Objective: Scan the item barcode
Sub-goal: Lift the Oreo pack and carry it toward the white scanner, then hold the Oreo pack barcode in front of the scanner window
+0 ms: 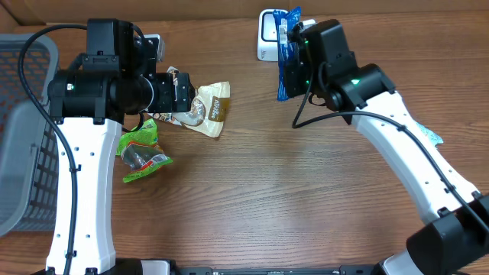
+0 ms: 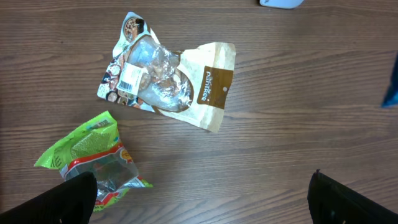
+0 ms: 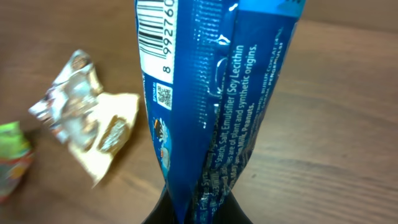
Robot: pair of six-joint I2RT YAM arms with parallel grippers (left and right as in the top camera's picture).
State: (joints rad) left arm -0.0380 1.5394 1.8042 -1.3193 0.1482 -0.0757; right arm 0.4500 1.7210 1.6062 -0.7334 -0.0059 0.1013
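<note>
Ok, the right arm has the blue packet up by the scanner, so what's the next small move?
Probably rotate the blue packet slightly so its barcode faces the white scanner. The right gripper is shut on it, and from overhead it overlaps the scanner but shows its barcode side.

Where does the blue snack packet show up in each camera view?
Overhead: blue snack packet top centre-right, held by the right gripper.
Left wrist: only a blue sliver at the right edge.
Right wrist: centre, barcode at top.
Shared landmark: the tan pouch, in all three.
</note>
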